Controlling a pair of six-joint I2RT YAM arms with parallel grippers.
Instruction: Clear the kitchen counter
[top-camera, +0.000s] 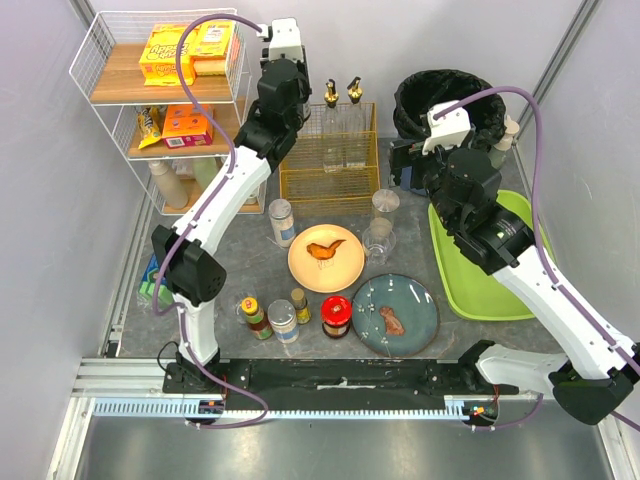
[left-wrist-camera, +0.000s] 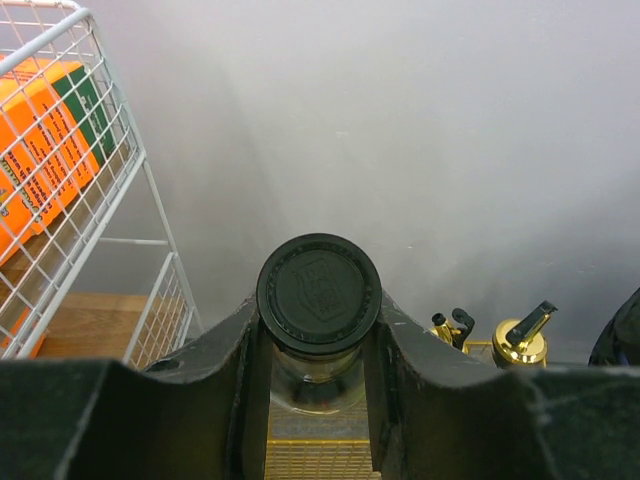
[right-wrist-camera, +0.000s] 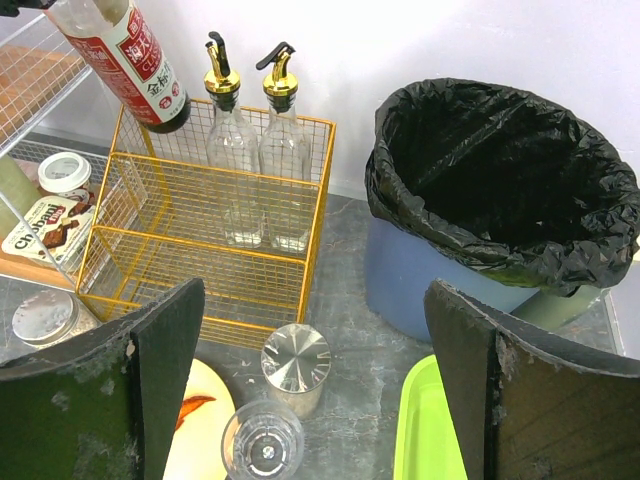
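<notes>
- Your desk (top-camera: 238, 275) carries a yellow plate (top-camera: 325, 258), a blue plate (top-camera: 394, 314) and small jars (top-camera: 283, 320) between the left rack (top-camera: 130, 90) and right green tray (top-camera: 462, 285).
- Far-centre stands a gold basket (top-camera: 330, 170); far right, the bin (right-wrist-camera: 500, 190).
- Left tool (left-wrist-camera: 318, 350) grips a black-capped bottle (left-wrist-camera: 318, 292), arm stretched far, raised at that basket's left edge.
- Right tool (right-wrist-camera: 315, 330) hangs wide open above a glass (right-wrist-camera: 262, 440).

Dark grey tabletop (top-camera: 245, 265), flat and level.
Its mottled, stone-like surface is a wide rectangle, running from the arms' bases at the near edge to the back wall. It is crowded, with bare grey showing only in patches.
</notes>
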